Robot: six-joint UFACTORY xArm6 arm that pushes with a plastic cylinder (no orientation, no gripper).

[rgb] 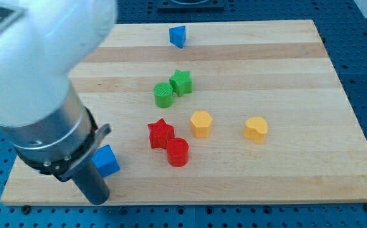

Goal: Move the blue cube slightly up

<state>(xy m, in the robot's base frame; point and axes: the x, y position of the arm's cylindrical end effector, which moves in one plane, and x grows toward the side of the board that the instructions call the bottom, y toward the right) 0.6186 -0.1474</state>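
Arm [38,82]: it fills the view's left and is blurred by closeness. It ends in a dark rod. There is no pincer on this rig, so there is nothing to spread or press together; you push with the rod end only.

Board [285,177]: pale wood on a blue perforated bench.

My tip [98,201] is near the board's bottom edge at the view's left. You cannot confirm the exact contact point, because the rod's bulk hides it.

Blue cube [106,160] is just above my tip and slightly to the view's right, and appears to touch the rod's side. Judgement: my tip is placed below the cube so that a stroke toward the view's top carries it up. The cube sits a little off the rod's line, so it may slip off to the right.

The other blocks are all up and to the right of my tip:
- red cylinder [178,152] and red star [161,133], touching each other and nearest
- yellow hexagon [201,123]
- yellow block [255,129], shape unclear
- green cylinder [163,95] touching the green star [181,82]
- blue wedge [178,36], far up by the top edge

A short push upward meets none of them.
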